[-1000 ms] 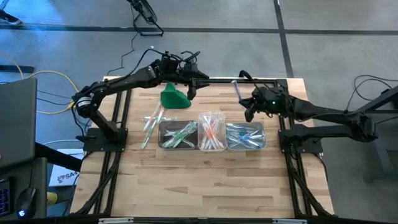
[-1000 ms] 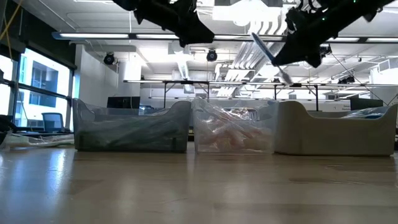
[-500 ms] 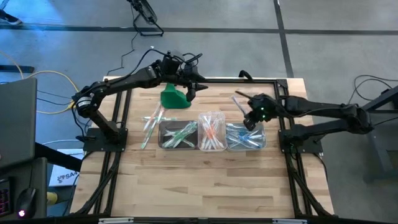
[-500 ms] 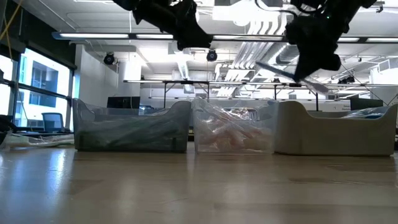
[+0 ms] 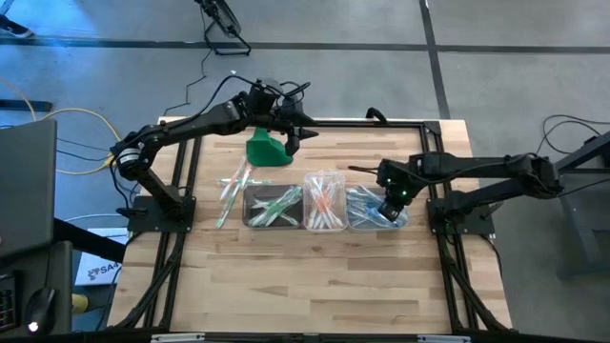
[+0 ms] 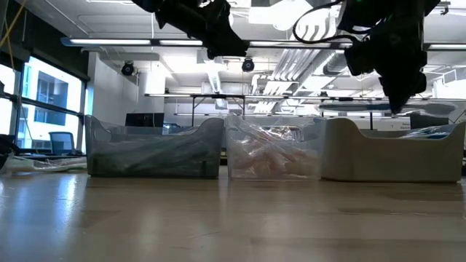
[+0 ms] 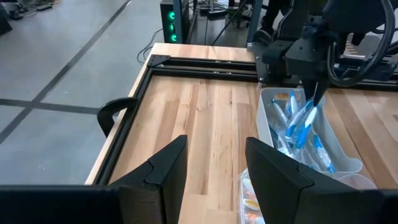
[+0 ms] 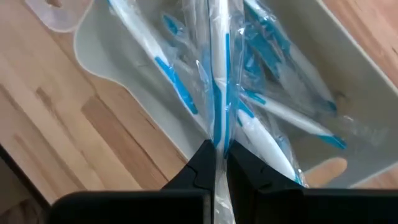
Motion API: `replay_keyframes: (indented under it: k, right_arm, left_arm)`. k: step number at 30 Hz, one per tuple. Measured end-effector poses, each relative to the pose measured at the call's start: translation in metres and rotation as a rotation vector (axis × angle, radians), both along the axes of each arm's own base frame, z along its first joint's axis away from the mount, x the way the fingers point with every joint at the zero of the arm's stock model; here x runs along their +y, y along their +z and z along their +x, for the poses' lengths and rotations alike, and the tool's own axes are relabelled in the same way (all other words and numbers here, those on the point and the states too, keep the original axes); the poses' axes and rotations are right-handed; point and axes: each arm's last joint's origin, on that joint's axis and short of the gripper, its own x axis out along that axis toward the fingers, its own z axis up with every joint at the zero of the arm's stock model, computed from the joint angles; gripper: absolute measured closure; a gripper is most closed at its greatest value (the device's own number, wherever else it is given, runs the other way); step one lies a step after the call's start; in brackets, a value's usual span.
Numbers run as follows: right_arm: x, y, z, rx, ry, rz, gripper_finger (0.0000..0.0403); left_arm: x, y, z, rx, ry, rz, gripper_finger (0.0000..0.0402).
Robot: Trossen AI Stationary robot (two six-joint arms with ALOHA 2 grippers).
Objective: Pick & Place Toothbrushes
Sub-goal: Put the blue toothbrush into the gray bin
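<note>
we see the right gripper (image 5: pixel 393 209) hanging over the right-hand tub (image 5: pixel 355 221), its jaws pinched together on a blue-and-white toothbrush in a clear wrapper (image 8: pixel 218 93). in its own wrist view the wrapped brush runs straight out from between the dark fingers (image 8: pixel 200 167), above a heap of other blue toothbrushes (image 8: pixel 273 68) lying in that tub; how near the held one is to the heap we cannot tell. from the table-level camera the brush shows only as a thin pale streak just above the tub's rim, and the gripper's upper part is cut off by the frame.

the left gripper (image 5: pixel 291 139) hangs over the far side of the table, just beside a green cloth-like lump (image 5: pixel 265 150), with its jaws apart and nothing between them – the left wrist view shows bare wood (image 7: pixel 211 118) in the gap between its fingers (image 7: pixel 165 168). in the low view it is only a dark shape at the top edge.

three tubs sit side by side in the middle of the table (image 5: pixel 315 276): the left tub (image 5: pixel 250 217) holds green toothbrushes (image 5: pixel 278 206), the middle tub (image 5: pixel 310 227) orange-pink ones (image 5: pixel 326 202). a few loose toothbrushes (image 5: pixel 232 187) lie on the wood beside the left tub, near the green lump – their colours are hard to make out. at table level the tub walls blur what is inside, and the loose brushes show at the left edge.
</note>
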Motion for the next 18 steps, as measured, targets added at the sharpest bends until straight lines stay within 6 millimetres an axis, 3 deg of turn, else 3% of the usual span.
replay_keyframes:
  k: [13,18]
  right_arm:
    - [0.0015,0.0009,0.0036,-0.059,0.13,-0.029,0.039]
    - [0.0039,0.0005,0.0039,-0.048,0.14,-0.089,0.0346]
  left_arm:
    - [-0.0007,-0.0035,-0.0013,0.035,0.0,-0.019,0.0242]
    - [-0.001,-0.0053,-0.0019,0.053,0.0,-0.028,0.0242]
